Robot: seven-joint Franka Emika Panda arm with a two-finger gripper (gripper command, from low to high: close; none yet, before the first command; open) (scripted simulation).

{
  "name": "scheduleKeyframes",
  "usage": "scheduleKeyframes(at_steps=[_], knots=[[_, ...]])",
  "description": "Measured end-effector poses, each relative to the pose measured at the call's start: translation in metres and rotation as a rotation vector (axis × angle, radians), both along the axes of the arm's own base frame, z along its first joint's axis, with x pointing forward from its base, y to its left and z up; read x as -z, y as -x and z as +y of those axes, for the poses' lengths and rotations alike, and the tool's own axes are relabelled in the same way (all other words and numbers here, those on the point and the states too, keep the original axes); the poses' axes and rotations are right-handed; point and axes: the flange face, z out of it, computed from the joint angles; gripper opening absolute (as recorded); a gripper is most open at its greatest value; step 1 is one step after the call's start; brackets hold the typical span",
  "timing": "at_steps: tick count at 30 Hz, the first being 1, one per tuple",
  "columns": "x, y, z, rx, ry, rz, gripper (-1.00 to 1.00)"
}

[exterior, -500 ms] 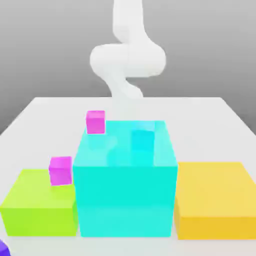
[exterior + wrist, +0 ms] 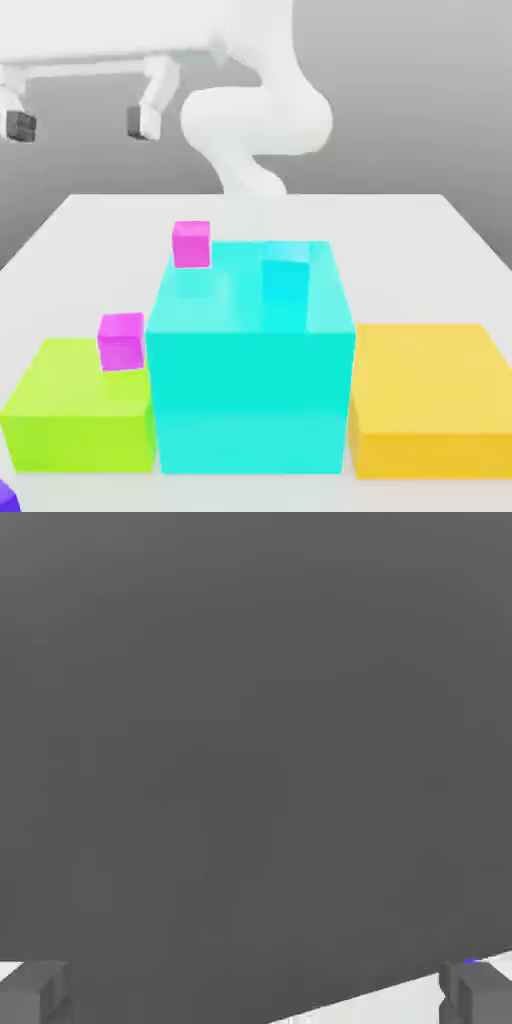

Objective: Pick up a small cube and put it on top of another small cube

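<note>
White arm's pincer [image 2: 78, 124] spread wide — dark fingertips [image 2: 20, 125] apart, holding nothing, touching nothing, high above table [image 2: 420, 225].

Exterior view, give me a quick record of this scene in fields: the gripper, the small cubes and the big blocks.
gripper: gripper, open, empty, high above the table at the exterior view's upper left
blue-violet small cube: blue-violet small cube, at the bottom-left corner, cut by the frame edge
magenta small cubes: one at the green block's back-right corner, another behind the cyan block's left edge
cyan small cube: cyan small cube, on the cyan block
yellow block: yellow block, right of the cyan block
</note>
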Motion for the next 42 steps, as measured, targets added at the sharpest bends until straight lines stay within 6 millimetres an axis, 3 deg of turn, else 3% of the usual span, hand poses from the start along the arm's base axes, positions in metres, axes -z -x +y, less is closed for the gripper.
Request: scheduleKeyframes(at_steps=[5,9,17,21,22,29,34,42], knots=[[0.079,-0.017,-0.054,0.104,-0.035,0.108,0.0],[0.146,-0.023,-0.086,0.167,-0.061,0.195,0.0],[0.287,-0.002,-0.151,0.309,-0.107,0.368,0.0],[0.353,0.002,-0.158,0.325,-0.111,0.386,0.0],[0.363,0.003,-0.158,0.325,-0.111,0.387,-1.0],[0.362,0.003,-0.158,0.325,-0.112,0.387,-1.0],[0.296,0.008,-0.154,0.34,-0.121,0.384,-1.0],[0.223,0.055,-0.119,0.455,-0.175,0.373,-1.0]])
